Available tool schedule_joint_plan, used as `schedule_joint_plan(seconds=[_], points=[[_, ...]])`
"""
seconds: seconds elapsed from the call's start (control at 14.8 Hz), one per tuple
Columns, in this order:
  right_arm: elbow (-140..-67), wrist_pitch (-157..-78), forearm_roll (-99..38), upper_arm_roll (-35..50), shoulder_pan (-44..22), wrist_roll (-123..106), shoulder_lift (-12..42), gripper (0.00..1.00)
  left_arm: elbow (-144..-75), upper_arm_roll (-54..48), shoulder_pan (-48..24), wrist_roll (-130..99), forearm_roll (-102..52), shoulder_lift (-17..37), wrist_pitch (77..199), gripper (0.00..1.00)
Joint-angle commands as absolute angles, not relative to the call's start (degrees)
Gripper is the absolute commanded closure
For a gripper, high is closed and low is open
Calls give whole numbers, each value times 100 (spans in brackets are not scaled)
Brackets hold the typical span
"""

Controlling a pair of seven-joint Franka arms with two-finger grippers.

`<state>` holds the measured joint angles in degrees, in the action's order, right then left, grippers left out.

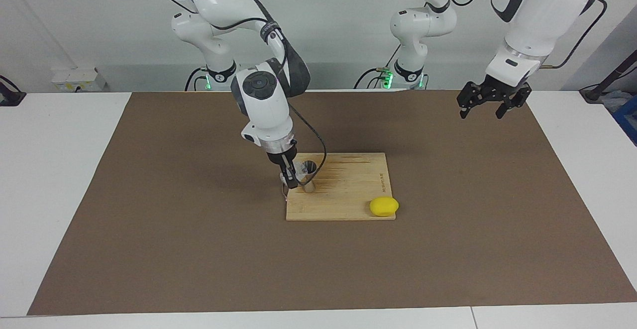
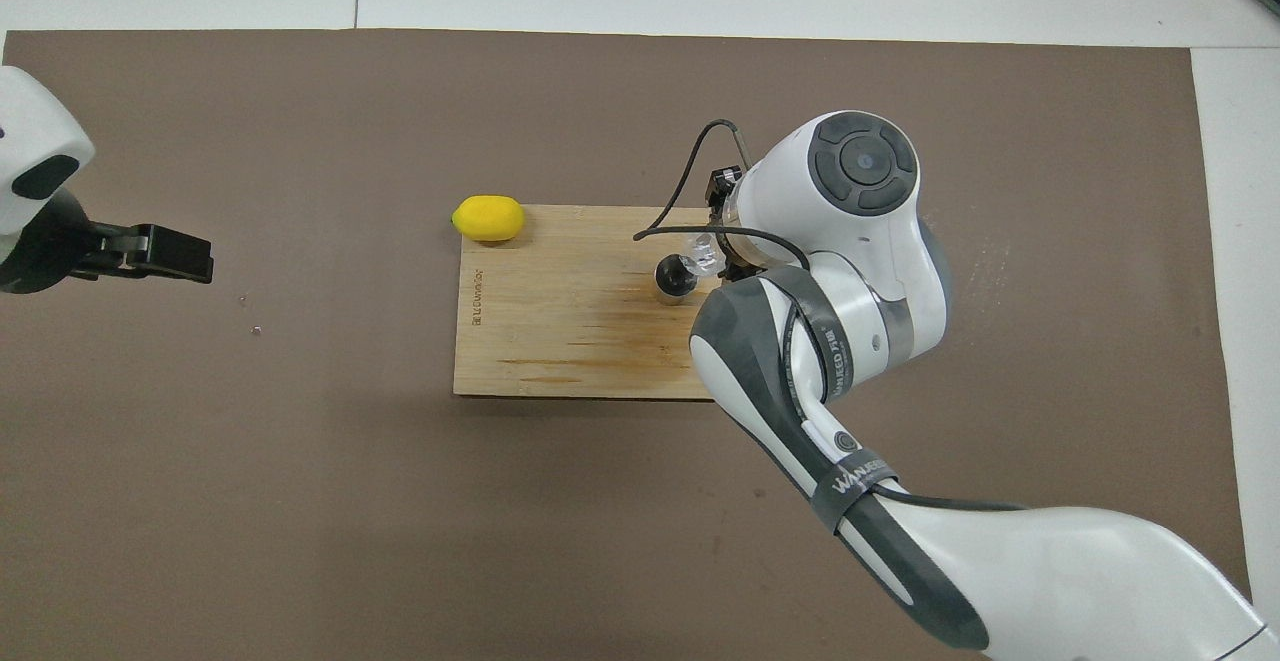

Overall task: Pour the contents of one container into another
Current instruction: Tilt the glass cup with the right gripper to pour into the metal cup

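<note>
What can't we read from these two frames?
- Clear cup contents and tilt: too small and see-through in both views; right gripper and wrist cover much of it.
- Jigger fill level: its bowl looks dark in both views.
- Cutting board corner nearest the right arm: hidden overhead by that arm.
- Left gripper, moving over the mat: its arm is cut off overhead.

Wooden cutting board (image 1: 348, 194) on brown mat (image 1: 174, 219); 1 yellow lemon (image 1: 383, 206) on board corner, toward left arm's end.
</note>
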<state>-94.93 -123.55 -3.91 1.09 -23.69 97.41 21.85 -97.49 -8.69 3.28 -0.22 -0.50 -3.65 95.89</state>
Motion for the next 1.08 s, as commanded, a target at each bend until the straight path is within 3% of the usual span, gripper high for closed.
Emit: schedule_joint_plan(seconds=[0.0,0.47,1.01], points=[[-9439,-12234,-97,114,-2434,9853,2206,69,-9861,-835,343,-17,18,-457,9580,0],[-9439,-12147,369,105,-2619,9861,2180,69,-9519,-782,369,35,0,-448,8965,0],[-9422,-12120,764,97,-2681,9861,2171,69,-9659,-791,308,-18,0,-519,8982,0]])
